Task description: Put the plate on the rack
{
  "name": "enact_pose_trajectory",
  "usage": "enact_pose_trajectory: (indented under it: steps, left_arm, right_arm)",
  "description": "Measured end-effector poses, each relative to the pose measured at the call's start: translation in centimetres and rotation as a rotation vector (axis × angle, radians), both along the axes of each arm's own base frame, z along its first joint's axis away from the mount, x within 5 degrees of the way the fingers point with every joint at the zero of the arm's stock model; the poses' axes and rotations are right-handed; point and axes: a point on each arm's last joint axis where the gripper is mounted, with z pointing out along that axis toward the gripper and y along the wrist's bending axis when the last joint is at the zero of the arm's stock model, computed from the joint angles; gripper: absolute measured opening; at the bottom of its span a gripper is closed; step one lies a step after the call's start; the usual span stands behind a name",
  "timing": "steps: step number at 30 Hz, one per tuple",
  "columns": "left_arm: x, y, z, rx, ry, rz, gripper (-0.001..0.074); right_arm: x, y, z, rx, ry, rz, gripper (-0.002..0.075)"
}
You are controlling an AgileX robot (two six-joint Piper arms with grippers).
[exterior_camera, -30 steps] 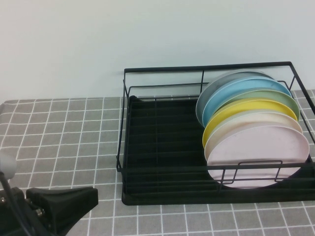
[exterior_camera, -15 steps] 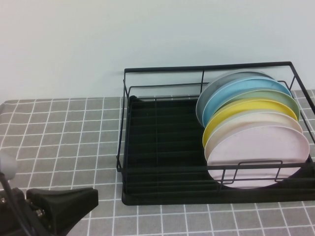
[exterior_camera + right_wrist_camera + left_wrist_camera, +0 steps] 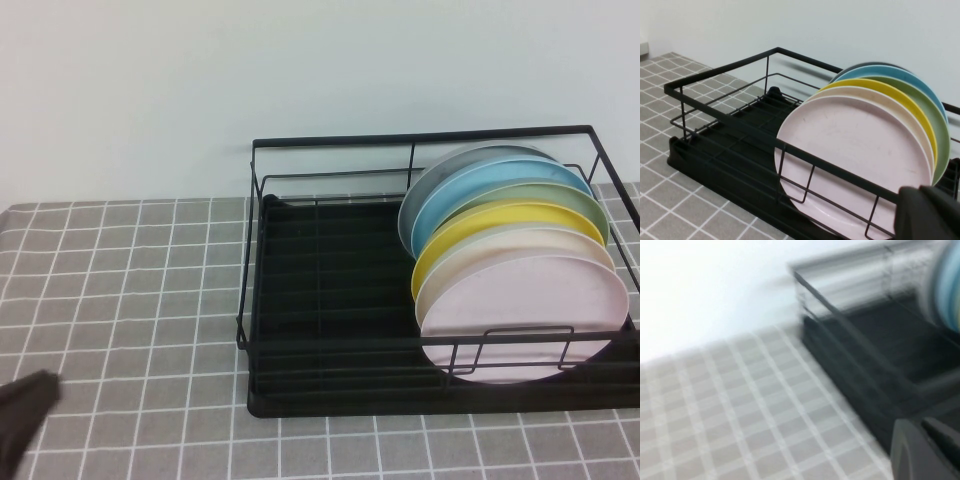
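The pale pink plate (image 3: 525, 310) (image 3: 855, 150) stands on edge in the black wire rack (image 3: 420, 137) (image 3: 720, 70), foremost in a row of plates at its right end. It leans behind the rack's front wire. My left gripper (image 3: 35, 395) (image 3: 915, 421) is a blurred dark shape at the table's near left corner, far from the rack, shut and holding nothing. My right gripper (image 3: 914, 190) is out of the high view. In its wrist view it hangs shut just in front of the rack's front wire, by the pink plate's lower edge, with nothing in it.
Behind the pink plate stand an off-white plate (image 3: 540, 245), a yellow plate (image 3: 480, 225), a green one (image 3: 560, 195), a blue one (image 3: 500, 180) and a grey one (image 3: 470, 155). The rack's left half shows bare slatted tray (image 3: 320, 290). Grey checked cloth (image 3: 130, 270) covers the table.
My left arm has drawn back toward the near left corner of the high view; only its blurred tip still shows. The plates and rack have not moved.
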Motion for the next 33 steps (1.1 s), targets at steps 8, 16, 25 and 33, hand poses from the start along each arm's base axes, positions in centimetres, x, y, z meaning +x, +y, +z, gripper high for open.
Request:
enact_pose_trajectory:
  steps: [8,16,25,33]
  left_arm:
    - [-2.9,2.5,-4.9,-0.004,-0.187,0.206,-0.0001]
    - [-3.7,3.0,-10.0,-0.072,-0.125,0.291,-0.0001]
    - [-3.9,2.9,-10.6,-0.058,-0.05,0.284,-0.0001]
    - [-3.9,2.9,-10.6,-0.054,-0.051,0.283,-0.0001]
  right_arm:
    - [0.0,0.0,0.0,0.0,0.004,0.002,0.0001]
    - [0.0,0.0,0.0,0.0,0.005,0.003,0.0001]
    - [0.0,0.0,0.0,0.0,0.005,0.003,0.0001]
    - [0.0,0.0,0.0,0.0,0.005,0.003,0.0001]
